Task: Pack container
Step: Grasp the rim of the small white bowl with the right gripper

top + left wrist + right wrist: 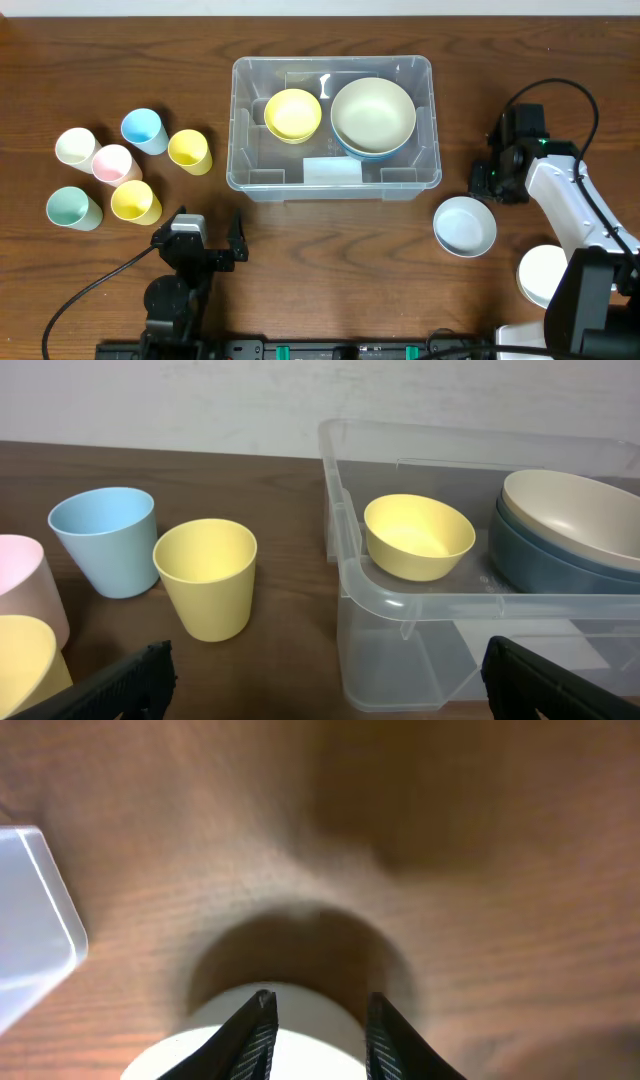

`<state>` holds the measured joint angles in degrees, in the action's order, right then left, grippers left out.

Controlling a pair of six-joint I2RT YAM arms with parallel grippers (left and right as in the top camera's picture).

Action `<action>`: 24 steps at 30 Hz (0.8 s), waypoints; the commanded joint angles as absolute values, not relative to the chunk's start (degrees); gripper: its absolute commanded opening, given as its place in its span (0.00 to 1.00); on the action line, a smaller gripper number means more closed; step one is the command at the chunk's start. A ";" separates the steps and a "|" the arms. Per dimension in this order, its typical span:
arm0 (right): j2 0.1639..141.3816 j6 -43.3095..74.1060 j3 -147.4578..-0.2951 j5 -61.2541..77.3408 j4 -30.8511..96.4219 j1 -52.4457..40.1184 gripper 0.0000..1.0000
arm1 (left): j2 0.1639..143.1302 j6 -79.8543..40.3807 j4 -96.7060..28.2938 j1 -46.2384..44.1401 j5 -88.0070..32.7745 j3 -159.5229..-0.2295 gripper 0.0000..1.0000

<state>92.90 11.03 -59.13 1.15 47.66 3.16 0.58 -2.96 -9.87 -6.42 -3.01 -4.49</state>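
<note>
Overhead first: the container (335,128) sits at the centre of the table (320,270), its white label (330,171) on the near side. Inside it are a yellow bowl (293,114) on the left and a cream bowl (373,115) on the right. Six cups (136,202) are grouped to its left. The left gripper (200,238) rests near the table's front edge, jaws spread wide and empty. The right gripper (497,180) is to the right of the container, just beyond a white bowl (465,226).

Left wrist view: the left gripper (340,680) is fully spread and faces the container (400,610). The cream bowl (575,510) is nested in a blue bowl (540,560).

Right wrist view: the right gripper (318,1005) has its jaws slightly apart, with no object clamped between them. The white bowl (200,1040) is at the fingertips. A container corner (30,920) is at the left.
</note>
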 commanded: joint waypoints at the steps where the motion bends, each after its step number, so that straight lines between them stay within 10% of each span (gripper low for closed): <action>1: 92.51 15.27 -58.83 1.96 48.97 3.49 0.31 | 0.23 -2.83 -11.70 -6.17 -3.42 -3.53 0.98; 24: 92.60 -1.13 -58.61 11.42 45.45 3.38 0.35 | 0.23 -2.83 -11.70 -6.17 -3.42 -3.53 0.98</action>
<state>92.90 -0.67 -59.09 10.07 44.69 3.16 0.58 -2.96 -9.87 -6.42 -3.01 -4.49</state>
